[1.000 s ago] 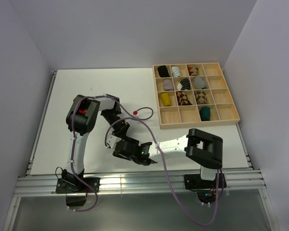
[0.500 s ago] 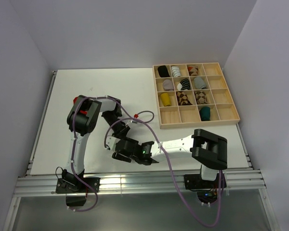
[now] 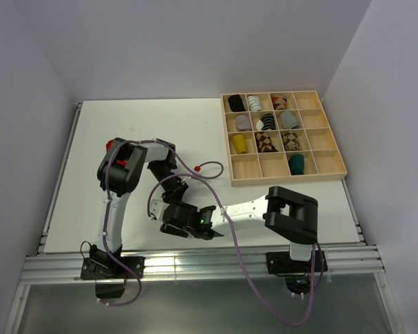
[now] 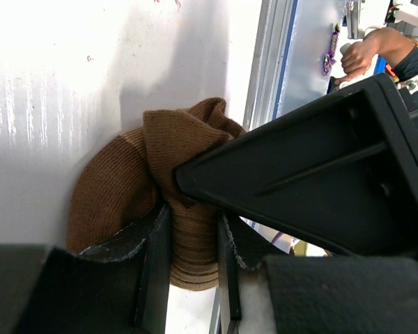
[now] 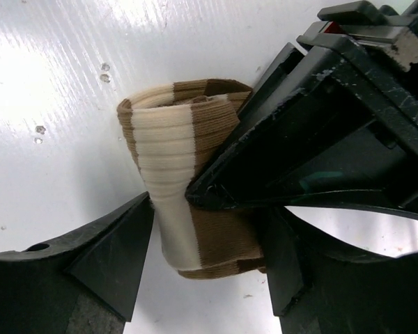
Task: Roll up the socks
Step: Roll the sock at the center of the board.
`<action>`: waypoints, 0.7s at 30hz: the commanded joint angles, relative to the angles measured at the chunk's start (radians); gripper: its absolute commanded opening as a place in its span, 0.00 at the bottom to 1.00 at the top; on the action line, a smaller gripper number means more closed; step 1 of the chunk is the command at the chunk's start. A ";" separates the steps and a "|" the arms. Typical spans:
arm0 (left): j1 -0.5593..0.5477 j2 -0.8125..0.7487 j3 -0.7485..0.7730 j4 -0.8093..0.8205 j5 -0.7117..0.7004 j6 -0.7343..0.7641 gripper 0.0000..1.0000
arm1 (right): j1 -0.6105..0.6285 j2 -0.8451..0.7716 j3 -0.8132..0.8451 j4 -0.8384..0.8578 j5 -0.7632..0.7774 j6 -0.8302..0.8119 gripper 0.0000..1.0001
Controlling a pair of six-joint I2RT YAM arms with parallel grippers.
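Brown-and-cream sock (image 5: 174,202): bunched into a loose roll on the table near its front edge, between my two grippers
Left gripper (image 4: 191,243): clamped on the brown end of the roll
Right gripper (image 5: 205,223): jaws spread wide on either side of the roll, not pinching it
Progress: I judge this roll half made, to be tightened and then carried to the wooden tray (image 3: 284,178)
Done so far: a teal bundle (image 3: 296,164) sits in the tray's bottom row, with empty compartments beside it
Surface: white table (image 3: 111,125), glossy and lightly scuffed, with a metal rail (image 3: 195,264) along the near edge
Room: plain pale walls (image 3: 195,49) close on three sides
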 commanded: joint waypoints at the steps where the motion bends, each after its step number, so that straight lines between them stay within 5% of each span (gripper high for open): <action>1: -0.013 0.000 -0.019 0.050 -0.087 0.060 0.02 | -0.007 0.024 0.007 0.014 -0.021 0.041 0.67; 6: -0.016 -0.008 -0.026 0.048 -0.089 0.066 0.10 | -0.027 0.061 0.005 0.024 -0.032 0.050 0.56; 10: -0.018 -0.037 -0.010 0.050 -0.072 0.060 0.23 | -0.033 0.087 0.024 -0.007 -0.027 0.047 0.26; 21: 0.008 -0.124 0.105 0.054 -0.057 -0.003 0.34 | -0.043 0.075 0.016 -0.057 -0.030 0.066 0.11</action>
